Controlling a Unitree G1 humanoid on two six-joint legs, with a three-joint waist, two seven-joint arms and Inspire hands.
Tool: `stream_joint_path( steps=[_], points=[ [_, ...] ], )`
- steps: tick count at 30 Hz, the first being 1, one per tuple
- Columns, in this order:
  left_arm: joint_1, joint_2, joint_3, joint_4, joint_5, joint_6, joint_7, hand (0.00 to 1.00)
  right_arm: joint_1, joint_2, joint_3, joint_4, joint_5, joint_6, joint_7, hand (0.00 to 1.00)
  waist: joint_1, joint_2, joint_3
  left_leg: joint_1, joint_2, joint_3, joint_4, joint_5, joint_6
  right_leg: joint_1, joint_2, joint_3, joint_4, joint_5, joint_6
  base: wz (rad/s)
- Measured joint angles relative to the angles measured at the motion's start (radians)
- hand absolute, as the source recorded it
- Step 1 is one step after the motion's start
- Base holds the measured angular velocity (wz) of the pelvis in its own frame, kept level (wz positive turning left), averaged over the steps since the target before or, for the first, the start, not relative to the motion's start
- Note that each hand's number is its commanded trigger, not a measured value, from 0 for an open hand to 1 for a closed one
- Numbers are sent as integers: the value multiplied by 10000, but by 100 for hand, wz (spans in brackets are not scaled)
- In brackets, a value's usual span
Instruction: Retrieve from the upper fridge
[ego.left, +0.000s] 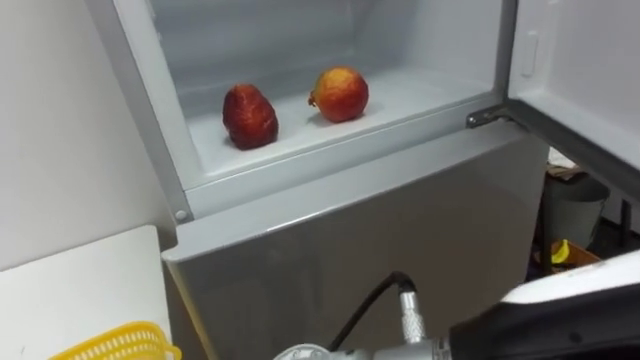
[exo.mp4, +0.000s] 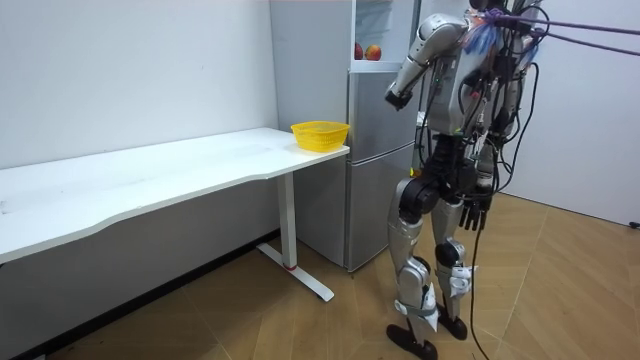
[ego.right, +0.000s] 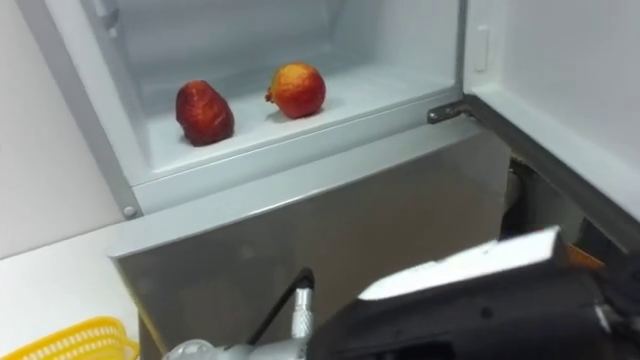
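Sitting in upper fridge (ego.left: 425, 92), two red fruits (ego.left: 250, 116) (ego.left: 340, 94); right robot hand (exo.mp4: 396, 97), state untellable; left robot hand (exo.mp4: 477, 212) relaxed.

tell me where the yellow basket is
The yellow mesh basket sits on the white table's end nearest the grey fridge, at the eye views' lower left.
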Motion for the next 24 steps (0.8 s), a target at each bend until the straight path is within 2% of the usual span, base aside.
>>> stream_joint_path(
  steps=[3, 5, 6, 9, 10, 12, 13, 15, 17, 19, 21, 23, 24],
  points=[
    [271, 53, 503, -132, 422, -9, 35, 0, 11, 44, -4, -55, -88, -22, -7, 0, 434, -130, 2, -28, -24, -137, -6, 23, -17, 25, 13, -153, -2, -1, 0, 10],
    [838, 344, 851, -423, 856, -33, 194, 0, 61, 51, 0, -105, -72, -155, -17, 0, 775, -250, -33, -38, -23, -187, -5, 34, -30, 43, 14, -255, -14, -4, -5, 9],
    [924, 401, 918, -445, 897, -32, 253, 0, 56, 52, -1, -105, -73, -183, -20, 0, 876, -272, -42, -45, -20, -184, -5, 35, -31, 42, 14, -271, -14, -5, -6, 8],
    [1395, 598, 1731, -827, 1012, -27, 552, 0, 30, 65, -11, -186, -116, -309, -164, 0, 1316, -385, -130, -161, -20, -208, 10, 42, -36, 83, -11, -496, -72, -8, -12, 15],
    [1529, 697, 2116, -1126, 1057, -33, 688, 0, 23, 95, -16, -177, -128, -354, -219, 0, 1484, -443, -205, -229, -21, -230, 12, 64, -36, 42, -17, -572, -74, -6, -14, 20],
    [1689, 739, 2546, -1379, 1194, -128, 879, 0, 13, 161, -30, -158, -195, -354, -225, 0, 1678, -555, -248, -212, -30, -371, 9, 80, -48, 120, -21, -765, -69, -5, -15, 24],
    [1844, 805, 2792, -1498, 1192, -157, 990, 0, 58, 197, -134, -147, -213, -355, -258, 0, 1808, -584, -304, -204, -39, -483, 14, 82, -53, 177, -19, -885, -73, -3, -14, 23],
    [2082, 920, 3368, -1700, 1184, -160, 1091, 0, 225, 200, -314, -218, -219, -386, -419, 0, 2070, -595, -322, -187, -42, -527, 25, 83, -53, 217, -20, -996, -91, -1, -14, 15],
    [2347, 974, 4234, -1967, 1417, -168, 1596, 0, 270, 244, -464, -196, -294, -388, -646, 0, 2355, -514, -348, -151, -71, -620, 25, 91, -61, 323, -26, -1074, -138, -1, -14, 9],
    [2656, 1039, 4850, -2175, 1483, -243, 2002, 0, 389, 286, -624, -149, -319, -387, -796, 0, 2461, -465, -311, -48, -93, -717, 9, 95, -59, 466, -43, -1231, -153, -2, -13, 14],
    [2883, 1058, 5287, -2347, 1519, -340, 2424, 0, 541, 288, -707, -145, -360, -399, -893, 0, 2596, -385, -315, 3, -103, -742, 18, 97, -54, 562, -54, -1283, -153, -4, -9, 11],
    [3081, 1092, 5892, -2363, 1600, -655, 2862, 0, 671, 311, -748, -144, -450, -459, -1005, 0, 2699, -291, -292, -38, -104, -756, 59, 104, -44, 590, -59, -1307, -139, -5, -8, 2],
    [3139, 1102, 6088, -2367, 1777, -699, 2968, 0, 691, 314, -856, -148, -535, -468, -1010, 0, 2759, -266, -287, -67, -102, -758, 76, 104, -43, 582, -59, -1313, -130, -5, -8, 0]
  ],
)
